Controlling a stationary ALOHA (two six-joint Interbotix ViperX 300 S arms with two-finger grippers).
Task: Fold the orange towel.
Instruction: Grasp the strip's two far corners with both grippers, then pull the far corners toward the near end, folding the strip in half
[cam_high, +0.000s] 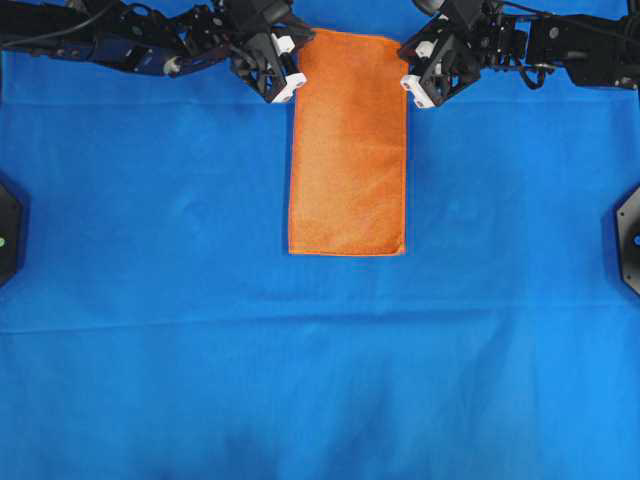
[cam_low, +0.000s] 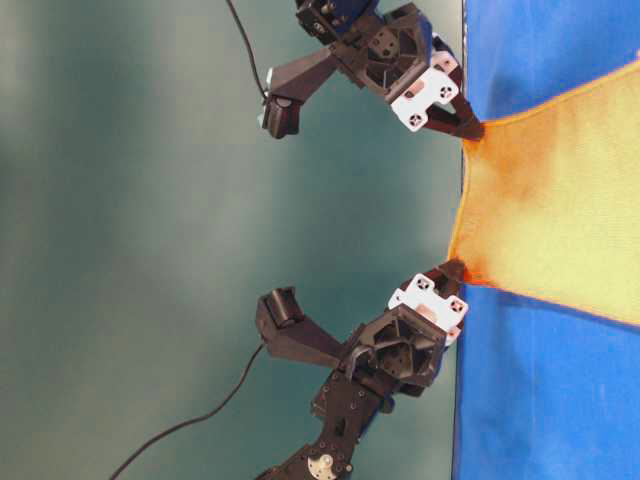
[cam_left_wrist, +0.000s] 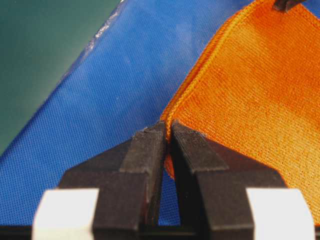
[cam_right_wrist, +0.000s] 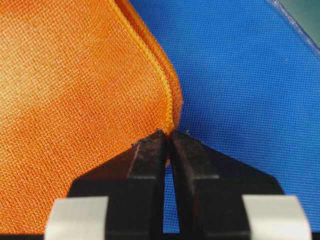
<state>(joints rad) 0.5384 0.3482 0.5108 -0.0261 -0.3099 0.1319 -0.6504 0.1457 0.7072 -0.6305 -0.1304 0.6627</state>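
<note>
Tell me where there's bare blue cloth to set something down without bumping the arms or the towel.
The blue cloth is bare along the whole near half below the orange towel, and in wide strips to the towel's left and right. The far edge is crowded: the left gripper and right gripper each pinch a towel corner there.

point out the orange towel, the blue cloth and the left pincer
orange towel (cam_high: 348, 150), overhead view, middle of its flat part
blue cloth (cam_high: 300, 370), overhead view, bare stretch below the towel
left pincer (cam_left_wrist: 167, 129), left wrist view, tips shut on the towel's corner
</note>
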